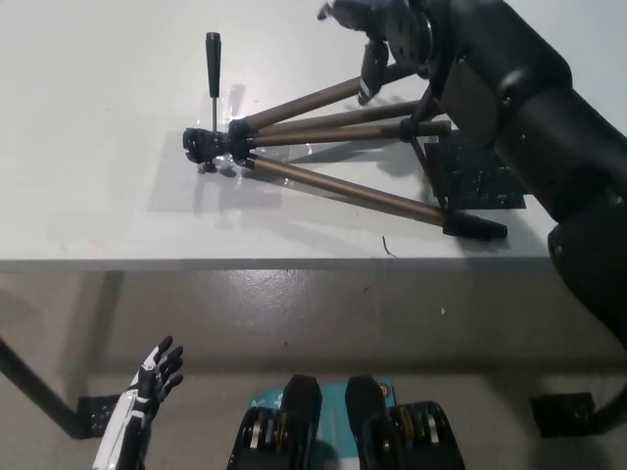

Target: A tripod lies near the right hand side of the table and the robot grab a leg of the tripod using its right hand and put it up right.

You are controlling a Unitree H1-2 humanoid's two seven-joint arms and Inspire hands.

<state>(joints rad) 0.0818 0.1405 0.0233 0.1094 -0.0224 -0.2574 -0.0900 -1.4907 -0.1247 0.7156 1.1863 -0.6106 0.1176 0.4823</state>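
The tripod [294, 137] lies flat on the white table [98, 147], head [208, 147] to the left and bronze legs fanned out to the right. Its pan handle [213, 61] points toward the far edge. My black right hand [377, 39] is over the upper leg [304, 103] near its far end, fingers apart, one finger [370, 67] reaching down to the leg. The forearm hides that leg's foot. The lower leg [343, 189] ends in a black foot [475, 227] near the front edge. My white left hand [149, 387] rests open at the lower left, below table level.
A flat black plate [485, 181] lies on the table under the leg ends at the right. The table's front edge [245, 262] runs across the middle of the view, with grey floor [294, 313] below it.
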